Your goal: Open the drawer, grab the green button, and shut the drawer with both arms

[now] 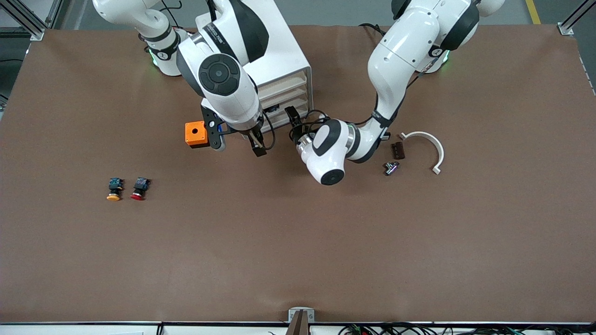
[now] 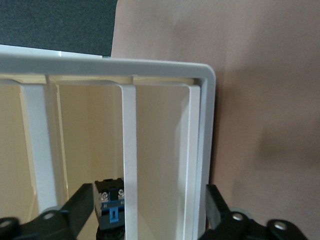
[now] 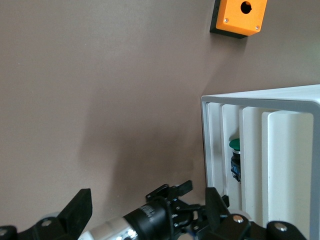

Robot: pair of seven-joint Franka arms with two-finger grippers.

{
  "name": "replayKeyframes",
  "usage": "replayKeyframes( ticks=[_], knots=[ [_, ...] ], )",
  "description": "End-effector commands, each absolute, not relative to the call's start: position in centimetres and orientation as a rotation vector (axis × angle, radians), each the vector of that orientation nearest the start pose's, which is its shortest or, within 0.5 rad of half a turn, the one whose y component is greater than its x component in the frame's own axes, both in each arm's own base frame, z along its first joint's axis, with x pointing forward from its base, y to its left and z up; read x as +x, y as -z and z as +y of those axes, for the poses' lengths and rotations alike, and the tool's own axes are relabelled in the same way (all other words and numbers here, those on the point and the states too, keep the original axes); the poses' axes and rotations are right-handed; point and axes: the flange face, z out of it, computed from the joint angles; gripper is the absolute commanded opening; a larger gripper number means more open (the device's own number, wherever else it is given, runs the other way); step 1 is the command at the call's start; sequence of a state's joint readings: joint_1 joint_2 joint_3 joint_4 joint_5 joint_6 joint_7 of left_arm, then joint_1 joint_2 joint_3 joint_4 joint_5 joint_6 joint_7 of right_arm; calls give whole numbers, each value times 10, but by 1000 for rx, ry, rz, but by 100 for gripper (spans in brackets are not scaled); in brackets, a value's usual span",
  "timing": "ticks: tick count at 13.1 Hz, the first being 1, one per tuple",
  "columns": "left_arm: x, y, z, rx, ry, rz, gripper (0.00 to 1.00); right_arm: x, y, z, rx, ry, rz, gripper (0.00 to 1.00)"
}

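Observation:
The white cabinet [image 1: 279, 56] stands at the robots' edge of the table, its slat fronts facing the front camera. The drawer [image 1: 279, 106], third from the top, sits pushed in; its slat front shows in the left wrist view [image 2: 129, 150]. The button's dark body [image 2: 110, 206] shows above that slat. Its green cap [image 3: 235, 145] shows in the right wrist view. My left gripper [image 1: 294, 122] is open at the cabinet front, its fingers [image 2: 80, 206] straddling the two lowest slats. My right gripper [image 1: 253, 144] is open and empty over the table in front of the cabinet.
An orange box [image 1: 196, 134] lies beside the right gripper. A yellow-capped button [image 1: 114, 189] and a red-capped one [image 1: 139, 188] lie toward the right arm's end. A white curved bracket [image 1: 428, 146], a brown part [image 1: 397, 150] and a small metal part [image 1: 391, 167] lie near the left arm.

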State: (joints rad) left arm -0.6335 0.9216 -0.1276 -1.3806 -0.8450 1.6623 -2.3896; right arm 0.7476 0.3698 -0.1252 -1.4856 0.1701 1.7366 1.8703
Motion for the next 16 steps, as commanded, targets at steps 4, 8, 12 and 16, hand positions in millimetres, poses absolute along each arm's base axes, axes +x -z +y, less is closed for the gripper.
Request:
replayKeyframes(
  ticks=[4,8,12,16],
  knots=[
    [439,-153,-538,-1226,-1169,-1934,66,523,-459,404,-2573,-261,1898,100],
    [428,-155,-544,-1231,-1157,-1907,54,523,-454,405,-2577,-267,1903,100],
    [424,-156,-545,-1231,-1147,-1890,22,521,-455,409,-2581,-256,1887,100],
    [428,-152,-540,-1232,-1136,-1901,0,527,-462,410,-2531,-240,1873,100]
  ],
)
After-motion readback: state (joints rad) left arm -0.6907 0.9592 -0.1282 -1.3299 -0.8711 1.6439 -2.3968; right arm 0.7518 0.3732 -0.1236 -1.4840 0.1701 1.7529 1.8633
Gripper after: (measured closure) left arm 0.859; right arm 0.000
